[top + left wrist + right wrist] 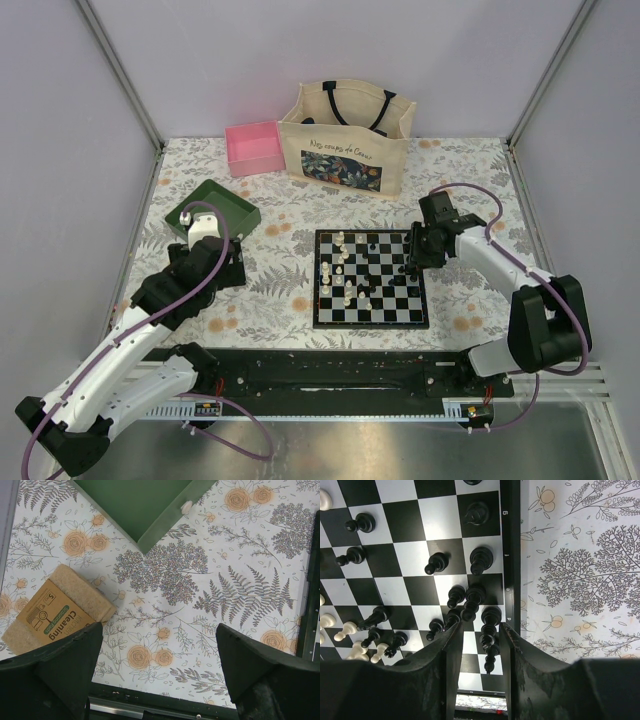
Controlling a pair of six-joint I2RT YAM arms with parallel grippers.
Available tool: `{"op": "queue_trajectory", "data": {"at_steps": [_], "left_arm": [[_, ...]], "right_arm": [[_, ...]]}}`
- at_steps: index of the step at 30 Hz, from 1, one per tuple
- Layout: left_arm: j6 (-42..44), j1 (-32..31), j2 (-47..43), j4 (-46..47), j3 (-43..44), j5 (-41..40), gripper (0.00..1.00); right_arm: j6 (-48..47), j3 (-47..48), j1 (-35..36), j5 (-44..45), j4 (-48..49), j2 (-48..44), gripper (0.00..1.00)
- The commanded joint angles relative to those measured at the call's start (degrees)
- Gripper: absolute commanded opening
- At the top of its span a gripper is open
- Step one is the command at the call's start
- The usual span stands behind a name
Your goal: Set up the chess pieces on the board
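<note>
- board lies flat on the tabletop, right of centre, just in front of the tote bag. It is square, so no long axis. Its edges run roughly parallel to the tabletop's edges, with a black border all round.
- chess pieces stand scattered on the board, not in ranks. Cream ones are mostly on its left half, black ones in the middle and on the right.
- Right wrist view: black pieces bunch tight near the border, some touching. A few cream ones at the lower left look tipped over, can't be sure.
- right tool is down at the board's right edge, jaws part-way apart either side of a tall black piece. A gap shows on one side; no clamp seen.
- left tool has its jaws spread fully, nothing in them. It hovers over bare tabletop by a corner of the green tray, well apart from the board.
- The tote bag carries a script line, roughly "Nos coups de Coeur", above a dark floral print.
- sponge pack lies beside the left tool. Its card sleeve reads "Cleaning" and "5"; the rest is too small.
- The board's border marks are not readable for sure.
- pink box sits at the back, left of the bag.
</note>
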Motion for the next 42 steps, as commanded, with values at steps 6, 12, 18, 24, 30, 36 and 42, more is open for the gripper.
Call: {"op": "queue_trajectory", "data": {"at_steps": [6,12,18,24,30,36,42], "left_arm": [[0.8,0.4,-0.4,2.0,1.7,0.5,0.99],[0.9,0.5,-0.3,2.0,1.7,0.7,0.99],[0.7,0.4,-0.2,2.0,1.7,0.6,0.99],[0.9,0.4,0.0,2.0,1.7,0.5,0.99],[0.9,0.4,0.2,2.0,1.7,0.5,0.99],[0.8,0.4,0.3,2.1,1.7,0.4,0.99],[0.8,0.4,0.5,2.1,1.7,0.6,0.99]], "right_arm": [[0.2,1.3,1.3,-2.0,1.2,-1.9,0.43],[0.0,1.7,2.1,-0.9,1.5,0.7,0.43],[-0.5,2.7,2.2,1.1,1.8,2.6,0.41],[-0.6,3.3,2.2,1.7,2.5,3.6,0.38],[-0.4,3.6,2.1,1.7,2.8,4.4,0.37],[-0.7,3.6,2.2,2.1,2.9,4.5,0.29],[-0.9,3.3,2.2,3.3,2.9,4.2,0.26]]}}
